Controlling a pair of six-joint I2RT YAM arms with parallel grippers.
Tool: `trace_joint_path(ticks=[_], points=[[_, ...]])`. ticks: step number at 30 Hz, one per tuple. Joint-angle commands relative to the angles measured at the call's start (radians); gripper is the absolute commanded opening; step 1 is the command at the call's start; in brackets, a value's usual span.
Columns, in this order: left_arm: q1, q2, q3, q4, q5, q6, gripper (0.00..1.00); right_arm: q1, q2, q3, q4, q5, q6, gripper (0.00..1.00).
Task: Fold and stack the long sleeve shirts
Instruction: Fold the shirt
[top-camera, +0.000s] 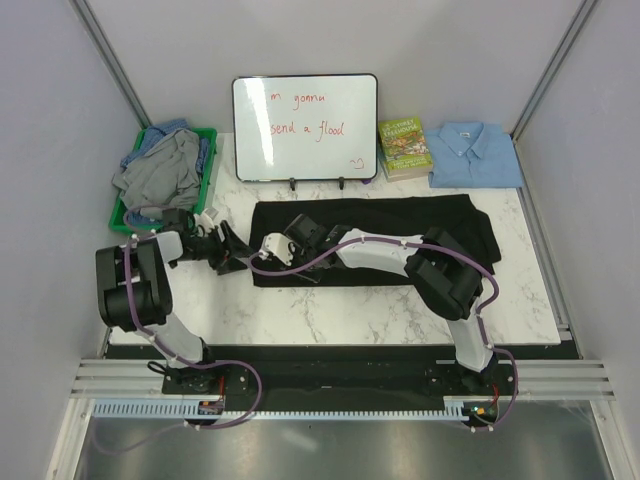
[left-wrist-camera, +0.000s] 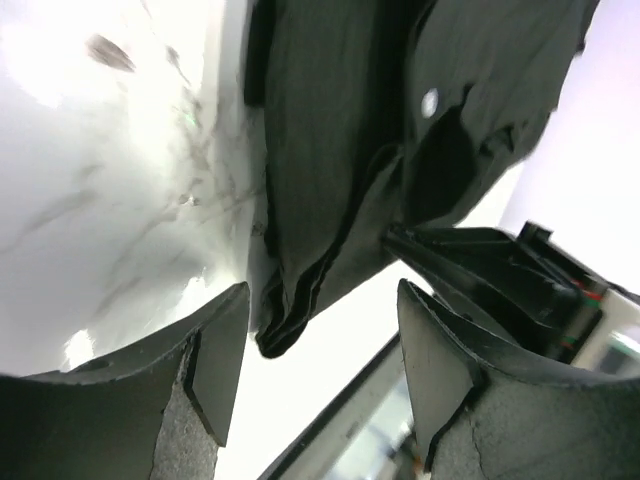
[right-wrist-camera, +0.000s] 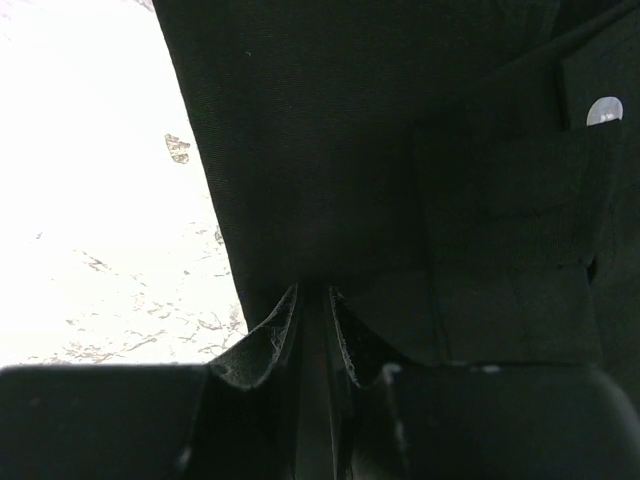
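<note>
A black long sleeve shirt (top-camera: 400, 222) lies spread across the middle of the marble table (top-camera: 330, 310). My right gripper (top-camera: 268, 252) is at its left end. In the right wrist view this gripper (right-wrist-camera: 315, 292) is shut on a fold of the black shirt (right-wrist-camera: 350, 130), and a pale button (right-wrist-camera: 604, 110) shows at the right. My left gripper (top-camera: 238, 258) is just left of that end and open. In the left wrist view the left gripper (left-wrist-camera: 320, 300) has nothing between its fingers, and the shirt's edge (left-wrist-camera: 300, 300) lies just ahead. A folded light blue shirt (top-camera: 475, 155) lies at the back right.
A green bin (top-camera: 208, 180) at the back left holds grey and blue shirts (top-camera: 160, 175). A whiteboard (top-camera: 305, 128) stands at the back centre, with a green-covered book (top-camera: 403, 146) beside it. Grey walls close in both sides.
</note>
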Motion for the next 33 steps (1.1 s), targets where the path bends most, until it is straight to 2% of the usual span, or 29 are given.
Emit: trace_joint_path(ticks=[1,6,11,17,20,24,28,33], points=[[0.025,-0.102,0.048,-0.049,-0.054,0.082,0.67,0.007,0.017,-0.002,-0.055,0.001,-0.009,0.20],[-0.052,-0.006,0.021,-0.017,-0.034,0.023,0.66,0.006,0.016,-0.008,-0.057,0.000,-0.001,0.20],[-0.084,-0.007,-0.033,0.081,-0.067,-0.047,0.67,0.006,0.011,-0.011,-0.057,-0.002,-0.011,0.20],[-0.131,0.023,-0.026,0.180,-0.028,-0.138,0.66,0.006,0.014,-0.010,-0.057,-0.008,-0.011,0.20],[-0.128,0.010,-0.009,0.203,-0.057,-0.139,0.65,0.007,0.011,-0.010,-0.061,-0.009,-0.017,0.20],[-0.122,-0.049,0.023,0.201,-0.074,-0.123,0.50,0.006,0.008,-0.013,-0.064,-0.008,-0.021,0.20],[-0.127,-0.156,0.098,0.081,-0.140,-0.034,0.38,0.007,0.003,-0.016,-0.069,-0.008,-0.023,0.19],[-0.128,-0.274,0.146,-0.041,-0.130,0.060,0.30,0.006,-0.001,-0.013,-0.069,-0.011,-0.023,0.19]])
